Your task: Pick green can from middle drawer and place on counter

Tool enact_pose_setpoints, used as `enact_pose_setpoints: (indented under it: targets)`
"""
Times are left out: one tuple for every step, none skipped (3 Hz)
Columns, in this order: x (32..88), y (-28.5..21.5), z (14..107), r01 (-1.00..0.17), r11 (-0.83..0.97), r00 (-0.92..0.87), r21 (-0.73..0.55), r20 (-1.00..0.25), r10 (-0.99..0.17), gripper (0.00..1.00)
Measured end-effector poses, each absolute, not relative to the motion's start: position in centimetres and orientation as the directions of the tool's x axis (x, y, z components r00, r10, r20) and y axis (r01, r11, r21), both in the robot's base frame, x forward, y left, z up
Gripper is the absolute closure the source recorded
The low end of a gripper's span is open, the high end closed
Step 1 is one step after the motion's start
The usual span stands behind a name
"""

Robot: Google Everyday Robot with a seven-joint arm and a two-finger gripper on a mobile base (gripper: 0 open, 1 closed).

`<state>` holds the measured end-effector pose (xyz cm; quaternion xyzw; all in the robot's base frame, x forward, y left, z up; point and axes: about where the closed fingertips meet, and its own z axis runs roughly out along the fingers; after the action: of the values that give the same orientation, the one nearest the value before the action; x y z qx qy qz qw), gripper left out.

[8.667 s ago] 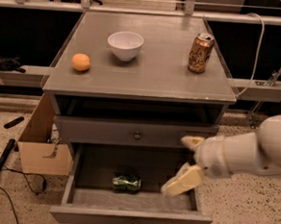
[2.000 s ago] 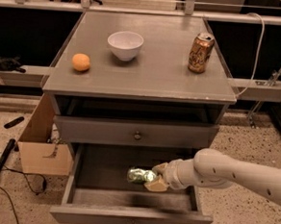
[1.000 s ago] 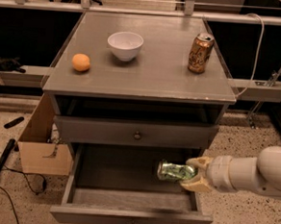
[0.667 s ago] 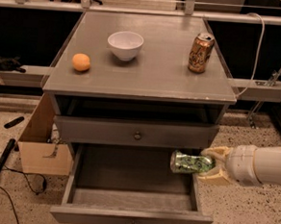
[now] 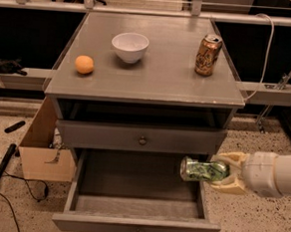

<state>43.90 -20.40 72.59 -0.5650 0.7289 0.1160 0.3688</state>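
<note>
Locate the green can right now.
Camera view, lower right: the green can lies sideways in the gripper, jaws shut on it, over the right edge of the open middle drawer, below the counter.

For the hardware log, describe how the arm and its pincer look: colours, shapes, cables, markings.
The pincer, at the right beside the open middle drawer, has two stubby cream-yellow fingers with rounded tips. Behind it the arm is a thick, smooth white cylinder with a collar at the wrist. No cables or markings show on it.
</note>
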Motion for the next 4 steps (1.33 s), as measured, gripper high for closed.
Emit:
enact_pose_setpoints:
  targets:
    - [42.3,-19.9,81.1,-0.873,0.247,0.076,-0.421,-0.616,-0.784,1.0]
    - [42.7,-17.4,89.2,-0.828,0.14,0.216,-0.543,-0.54,-0.813,1.0]
    - [46.3,-13.3,95.0,-0.789,0.052,0.331,-0.612,-0.495,-0.804,1.0]
    - [48.2,-9.6,98.1,-0.758,-0.002,0.411,-0.652,-0.476,-0.778,1.0]
